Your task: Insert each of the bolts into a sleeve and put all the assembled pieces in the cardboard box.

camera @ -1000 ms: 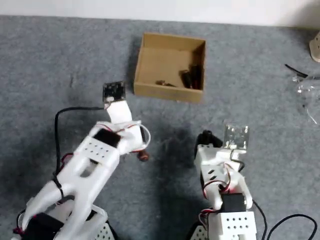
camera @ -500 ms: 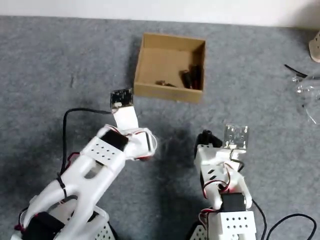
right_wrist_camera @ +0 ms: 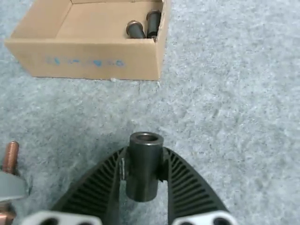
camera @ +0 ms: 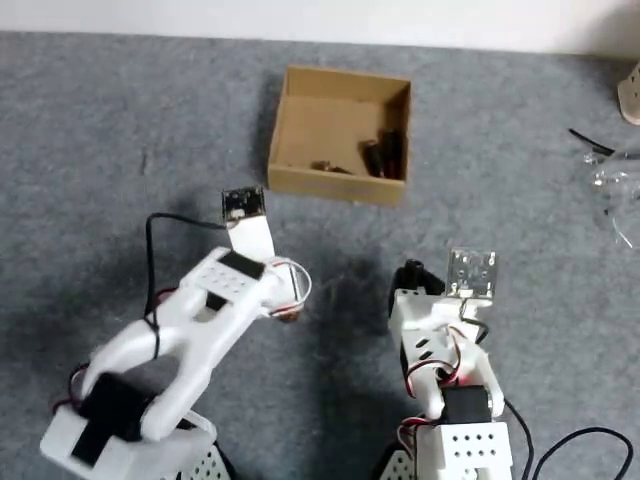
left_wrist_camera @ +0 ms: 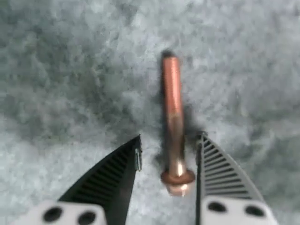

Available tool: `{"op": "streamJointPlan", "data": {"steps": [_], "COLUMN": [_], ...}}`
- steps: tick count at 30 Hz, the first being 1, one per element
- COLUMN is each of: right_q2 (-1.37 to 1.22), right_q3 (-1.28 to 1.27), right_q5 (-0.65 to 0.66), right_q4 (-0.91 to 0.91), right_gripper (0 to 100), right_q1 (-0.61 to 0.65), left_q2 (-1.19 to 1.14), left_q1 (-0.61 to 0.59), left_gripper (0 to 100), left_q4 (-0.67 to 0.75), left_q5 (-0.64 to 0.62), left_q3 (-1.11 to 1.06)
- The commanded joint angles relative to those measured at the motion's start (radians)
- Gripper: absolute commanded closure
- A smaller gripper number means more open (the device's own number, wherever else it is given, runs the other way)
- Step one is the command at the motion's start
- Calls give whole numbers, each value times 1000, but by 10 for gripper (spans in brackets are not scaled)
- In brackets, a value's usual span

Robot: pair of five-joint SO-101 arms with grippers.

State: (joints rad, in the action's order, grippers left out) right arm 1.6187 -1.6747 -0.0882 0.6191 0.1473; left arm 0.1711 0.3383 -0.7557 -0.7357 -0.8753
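The step in hand, as I judge it, is to pick up the slim copper-coloured metal bolt point(left_wrist_camera: 171, 112), which lies on the grey carpeted surface point(camera: 530, 230) in front of the open brown cardboard box point(camera: 335, 186). The left fingers point(left_wrist_camera: 115, 180) are open and stand on both sides of the bolt, near its flanged head. One finger is just beside the shaft and the other leaves a clear gap. To do it well, I think the fingers should first be centred, so that they close evenly and do not roll the bolt away. They should take the shaft close to the head, so that a long free end remains for the insertion. The right fingers point(right_wrist_camera: 101, 185) are closed on the short black cylindrical sleeve point(right_wrist_camera: 144, 164) and hold it upright with the bore open upward, so the bolt should be brought in line with this hole. Dark assembled pieces point(right_wrist_camera: 143, 26) already lie in the box. Compared with one second ago, the left arm has swung its upper part to the side and its wrist has turned a little toward the box, while its fingers came down to the carpet and opened. The right arm, the sleeve and the box have not moved.
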Motion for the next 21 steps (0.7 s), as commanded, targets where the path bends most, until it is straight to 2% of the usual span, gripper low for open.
{"op": "streamJointPlan", "data": {"steps": [1, 8, 21], "right_q2": [19, 19, 19], "right_q3": [-22, -22, -22], "right_q5": [17, 17, 17], "right_q4": [-42, -42, -42], "right_gripper": [993, 993, 993], "right_q1": [-8, -8, -12], "left_q2": [-47, -157, -252], "left_q1": [-33, -82, -84], "left_gripper": [818, 818, 835], "left_q4": [21, 21, 20], "left_q5": [-8, -5, -3], "left_q3": [93, 171, 226]}}
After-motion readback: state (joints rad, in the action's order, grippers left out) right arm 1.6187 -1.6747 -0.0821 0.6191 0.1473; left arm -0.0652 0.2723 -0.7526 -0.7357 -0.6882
